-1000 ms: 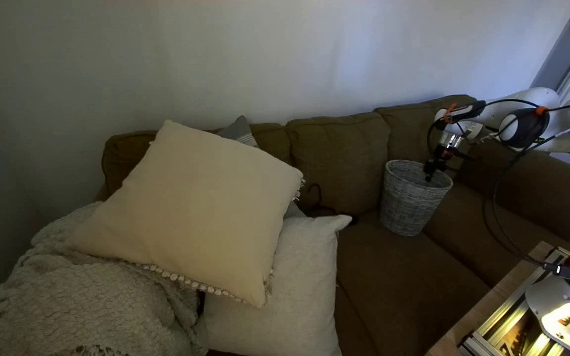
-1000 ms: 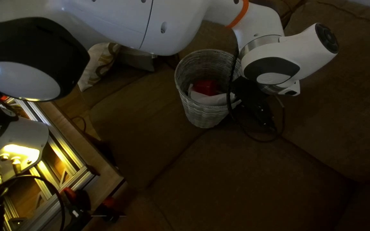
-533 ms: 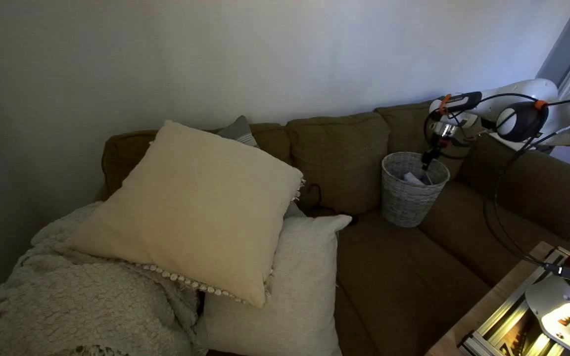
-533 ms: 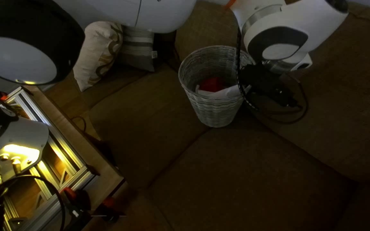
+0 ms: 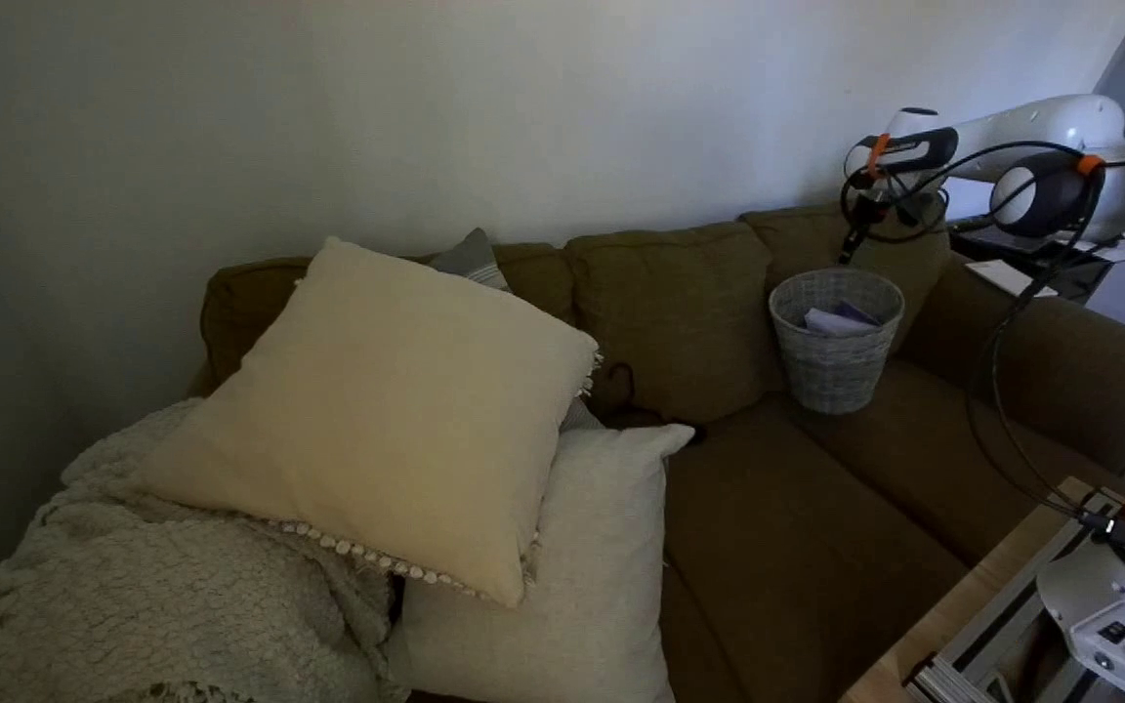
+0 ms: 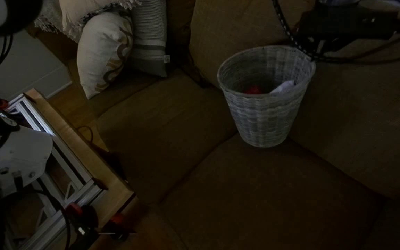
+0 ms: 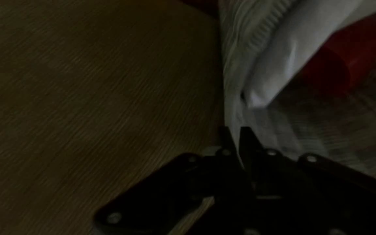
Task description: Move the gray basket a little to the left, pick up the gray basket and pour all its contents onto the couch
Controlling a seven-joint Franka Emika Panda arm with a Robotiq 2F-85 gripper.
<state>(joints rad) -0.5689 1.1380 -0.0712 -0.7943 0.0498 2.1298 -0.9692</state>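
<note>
The gripper (image 7: 237, 138) pinches the upper side of the gray basket (image 5: 834, 376), its 2 fingertips (image 7: 248, 140) close together with the rim running between them in the wrist view; that edge is probably chosen because the body is too broad to clasp, while 1 layer of weave fits the grip and leaves the mouth free for tipping; the basket is close to upright over the couch (image 5: 787, 566), towards its back, and I cannot tell whether its base rests on the seat (image 6: 273, 194) or hangs above it; a hold at 1 edge may let it swing or twist under its weight, so a slow turn seems wise; a white cloth (image 7: 292, 58) lies inside, against the side near the fingertips, with a red object (image 7: 357, 49) beside it; in an exterior view a purplish packet (image 5: 855, 312) shows, perhaps that same object in other light; the pour is not yet begun.

The couch is olive-brown fabric with dark seams, and the stretch in front of the basket looks the likely place for the pour; a cream pillow (image 5: 387, 410) lies across a paler pillow (image 5: 572, 586) and a fleecy blanket (image 5: 182, 586), all well apart from the basket; a plain wall (image 5: 543, 127) rises behind; the arm's base (image 6: 16, 156) stands on a metal frame (image 6: 90, 187) over a wooden board (image 6: 71, 139); the light is dim.
</note>
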